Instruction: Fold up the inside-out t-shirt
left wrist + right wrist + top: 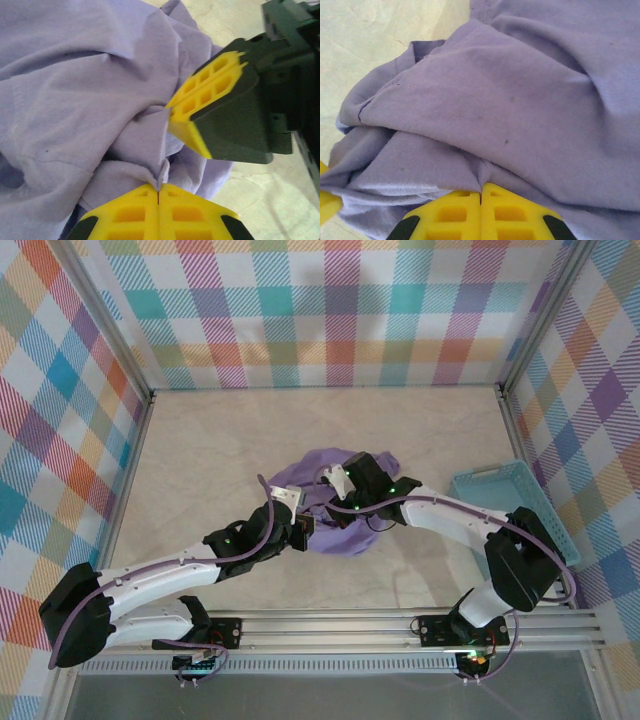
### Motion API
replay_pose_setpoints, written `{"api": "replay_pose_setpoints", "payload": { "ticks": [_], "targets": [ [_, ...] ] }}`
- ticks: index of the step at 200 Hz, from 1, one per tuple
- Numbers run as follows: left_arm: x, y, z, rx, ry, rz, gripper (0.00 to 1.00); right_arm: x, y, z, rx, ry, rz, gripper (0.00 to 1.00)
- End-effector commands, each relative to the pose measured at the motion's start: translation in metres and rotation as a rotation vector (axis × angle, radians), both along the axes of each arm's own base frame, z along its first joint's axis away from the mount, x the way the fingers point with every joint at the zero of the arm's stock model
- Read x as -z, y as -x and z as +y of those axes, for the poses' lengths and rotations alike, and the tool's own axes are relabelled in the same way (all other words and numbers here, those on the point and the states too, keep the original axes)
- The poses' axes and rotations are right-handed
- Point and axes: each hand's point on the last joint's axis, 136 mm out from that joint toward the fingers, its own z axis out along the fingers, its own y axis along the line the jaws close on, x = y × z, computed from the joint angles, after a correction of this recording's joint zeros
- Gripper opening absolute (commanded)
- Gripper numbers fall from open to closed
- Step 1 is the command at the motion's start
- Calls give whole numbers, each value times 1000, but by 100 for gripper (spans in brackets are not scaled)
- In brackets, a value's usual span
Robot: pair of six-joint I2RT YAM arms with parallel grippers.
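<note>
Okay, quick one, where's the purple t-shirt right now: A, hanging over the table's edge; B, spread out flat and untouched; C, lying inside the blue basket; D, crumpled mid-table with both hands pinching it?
D: the t-shirt sits bunched in the middle of the table, the left hand and the right hand are each shut on a fold of it, and the basket stands apart at the right.
</note>
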Motion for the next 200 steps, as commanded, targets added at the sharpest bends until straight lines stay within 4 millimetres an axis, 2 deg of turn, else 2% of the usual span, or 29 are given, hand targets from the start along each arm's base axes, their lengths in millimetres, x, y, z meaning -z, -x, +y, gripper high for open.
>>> {"api": "replay_pose_setpoints", "payload": {
  "ticks": [1,32,62,85,97,118,138,148,169,190,200],
  "targets": [
    [9,-3,12,-59,-56,0,9,-25,-13,-15,114,-16,-91,0],
    [24,-4,16,-77,-99,29,16,-40,-11,-26,168,-30,-106,0],
    [33,-4,20,-96,-116,46,12,-57,-7,-37,203,-63,-146,0],
    [33,-1,17,-80,-101,54,12,-62,1,-33,160,-79,-121,0],
    [26,3,10,-42,-67,58,17,-61,4,-30,147,-92,-99,0],
    [0,11,-7,18,36,41,28,-62,12,-23,112,-130,-85,0],
    [-20,21,-24,80,113,24,44,-75,16,-23,102,-189,-118,0],
    [-22,23,-30,89,129,33,51,-83,19,-22,87,-215,-132,0],
    [-22,20,-38,78,163,55,56,-92,26,-18,54,-241,-155,0],
    [-28,16,-42,52,224,65,66,-91,30,-17,37,-226,-171,0],
    [-30,14,-43,34,237,71,67,-90,31,-16,30,-221,-176,0]
  ]
}}
